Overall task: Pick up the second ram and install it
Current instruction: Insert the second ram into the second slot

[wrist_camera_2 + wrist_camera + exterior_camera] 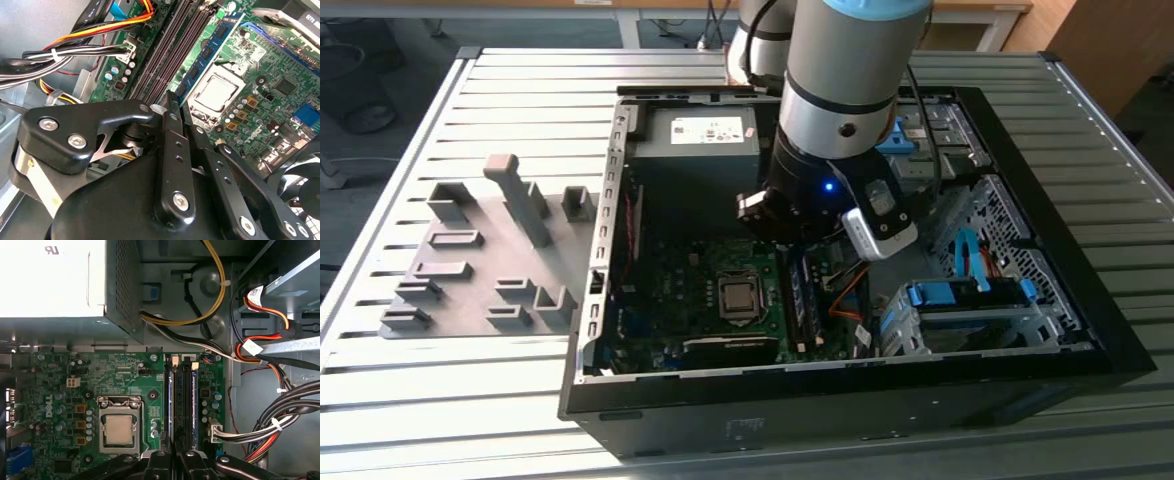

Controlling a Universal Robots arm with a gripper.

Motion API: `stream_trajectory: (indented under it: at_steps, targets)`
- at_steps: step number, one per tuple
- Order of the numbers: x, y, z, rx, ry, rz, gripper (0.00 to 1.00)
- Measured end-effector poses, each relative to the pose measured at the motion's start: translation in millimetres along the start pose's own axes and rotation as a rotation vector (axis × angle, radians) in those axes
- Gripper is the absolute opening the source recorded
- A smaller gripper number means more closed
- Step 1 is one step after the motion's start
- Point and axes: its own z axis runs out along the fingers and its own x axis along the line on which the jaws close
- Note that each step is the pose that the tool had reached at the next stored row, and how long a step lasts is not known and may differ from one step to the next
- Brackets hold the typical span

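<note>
Exterior view: arm reaching into open computer case (1067, 330) on slatted desk (520, 90).
Second wrist view: claw (175, 107) clenched, holding second ram; another ram seated in motherboard slot just beyond fingertips.
First wrist view: CPU (119, 430) beside slots.

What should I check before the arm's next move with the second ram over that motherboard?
1. Gripper over the memory slots: ok. The gripper sits just above the memory slots.
2. Ram stick seated: ok for one. A ram stick stands in the slot nearest the CPU socket.
3. Second ram in the gripper: ok.
4. Cables off the slots: ok. The cable bundle lies beside the board, apart from the slots.
5. Slot latches open: cannot tell.
</note>
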Motion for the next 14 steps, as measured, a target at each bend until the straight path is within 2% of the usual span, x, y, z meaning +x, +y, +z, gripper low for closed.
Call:
stream_trajectory:
  at_steps: [4, 7, 14]
  targets:
    - [-0.7, 0.0, 3.7, 0.0000, 0.0000, 0.000, 0.14]
    - [-4.2, 0.0, 8.9, 0.0001, 0.0001, 0.000, 0.14]
    - [-4.6, -0.2, 21.1, 0.0002, 0.0010, 0.000, 0.14]
